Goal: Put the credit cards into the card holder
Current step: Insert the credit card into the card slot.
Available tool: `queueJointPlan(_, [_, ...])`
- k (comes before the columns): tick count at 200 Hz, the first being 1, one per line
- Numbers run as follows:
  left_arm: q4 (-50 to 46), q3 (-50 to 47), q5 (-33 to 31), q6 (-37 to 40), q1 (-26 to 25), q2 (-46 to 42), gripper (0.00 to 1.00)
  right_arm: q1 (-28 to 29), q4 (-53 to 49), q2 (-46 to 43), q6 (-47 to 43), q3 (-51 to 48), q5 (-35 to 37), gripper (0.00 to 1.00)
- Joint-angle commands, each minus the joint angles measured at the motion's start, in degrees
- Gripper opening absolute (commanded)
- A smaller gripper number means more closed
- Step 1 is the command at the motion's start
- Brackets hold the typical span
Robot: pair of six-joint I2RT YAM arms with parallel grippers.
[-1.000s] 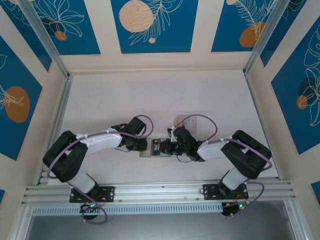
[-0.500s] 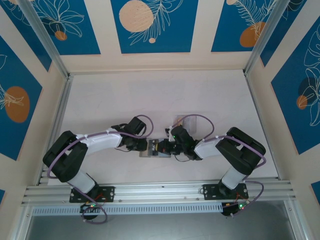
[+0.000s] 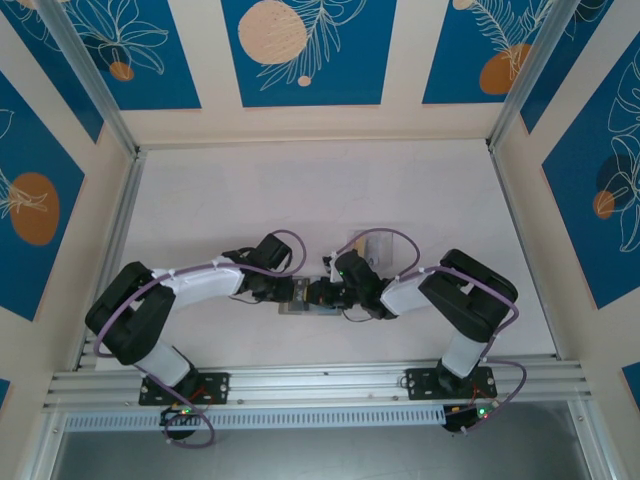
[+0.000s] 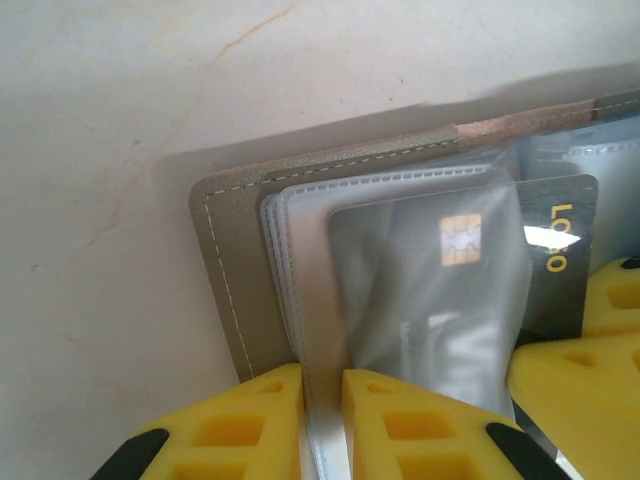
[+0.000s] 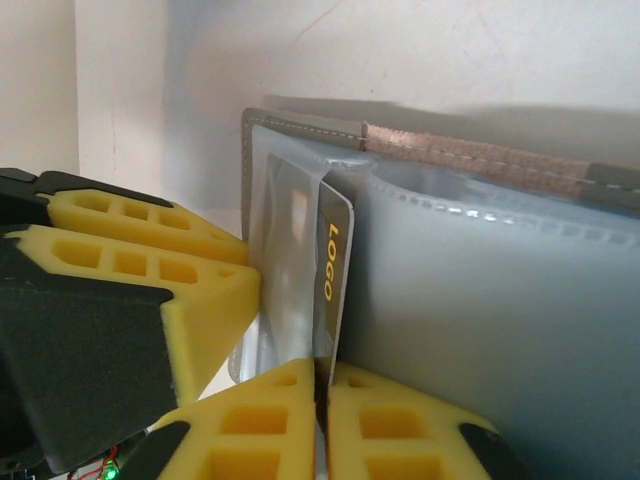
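A dark grey card (image 4: 556, 290) with a gold chip and gold "LOGO" lettering sits partway inside a clear sleeve (image 4: 305, 260) of the open holder (image 4: 235, 270). Its lettered end sticks out of the sleeve's mouth. The holder lies flat on the pale table (image 4: 100, 150), with its stitched grey cover underneath and a stack of sleeves on top.

The right gripper (image 5: 322, 410) is clenched on the card's exposed edge, its yellow fingers pressed close on either side of the thin card. The left gripper (image 4: 322, 420) is pinched onto the near edge of the sleeve, with only the film between its fingers.

From above, the two grippers meet nose to nose over the holder (image 3: 298, 300), near the middle of the table and closer to the arms' bases than to the far wall.
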Motion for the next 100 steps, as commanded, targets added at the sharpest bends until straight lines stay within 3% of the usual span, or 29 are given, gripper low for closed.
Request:
queueJointPlan(1, [-0.71, -2.50, 1.95, -0.96, -0.50, 0.91, 0.17, 1.68, -6.85, 0.28, -1.37, 0.26, -1.99, 0.21])
queueJointPlan(39, [-0.47, -3.64, 1.35, -1.42, -0.53, -0.39, 0.17, 0.55, -25.16, -8.81, -6.43, 5.07, -3.24, 0.45])
queueJointPlan(59, [0.08, -4.19, 1.34, -1.66, -0.46, -0.87, 0.17, -0.51, -34.35, -11.28, -9.16, 8.98, -4.31, 0.50])
queueJointPlan(81, [0.93, -4.73, 1.95, -2.01, -0.40, -1.28, 0.17, -1.46, -41.17, -12.95, -11.21, 12.05, -1.89, 0.47])
queueJointPlan(100, [1.53, -5.00, 2.29, -2.24, -0.43, -1.68, 0.17, -1.63, -45.75, -11.95, -12.74, 15.12, 1.39, 0.25])
